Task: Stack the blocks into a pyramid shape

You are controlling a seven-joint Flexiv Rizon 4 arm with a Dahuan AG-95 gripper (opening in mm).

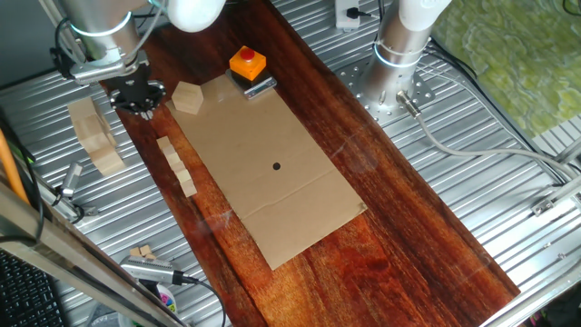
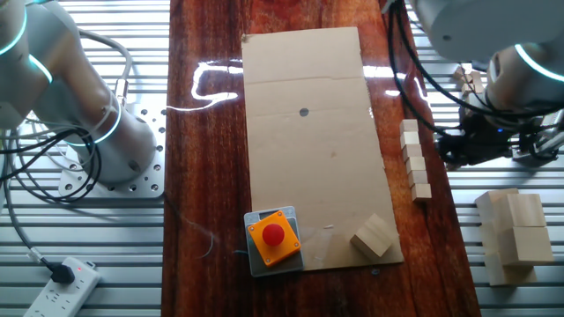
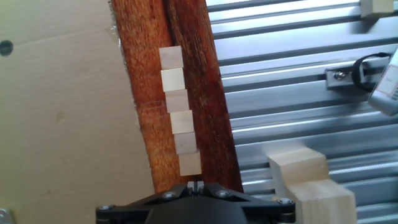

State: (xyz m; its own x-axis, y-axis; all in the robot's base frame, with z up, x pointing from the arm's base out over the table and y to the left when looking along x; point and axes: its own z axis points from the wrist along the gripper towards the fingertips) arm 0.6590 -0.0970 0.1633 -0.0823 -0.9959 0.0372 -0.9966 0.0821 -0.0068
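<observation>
Several small pale wooden blocks [image 3: 179, 111] lie end to end in one row on the dark wood strip, just beside the cardboard's edge. The same row of blocks [image 1: 177, 167] shows left of the cardboard in one fixed view, and the blocks [image 2: 414, 164] show to its right in the other. My gripper [image 3: 196, 184] hovers just past the near end of the row, its fingertips pressed together with nothing between them. In the fixed views the gripper [image 1: 138, 98] [image 2: 458, 148] stands a little off the row, over the strip's edge.
A cardboard sheet [image 1: 272, 163] covers the middle of the wood tabletop. A faceted wood chunk [image 1: 188, 97] and an orange box with a red button [image 1: 247, 63] sit at its far end. Big pale slab pieces [image 3: 308, 183] lie on the ribbed metal beside the gripper.
</observation>
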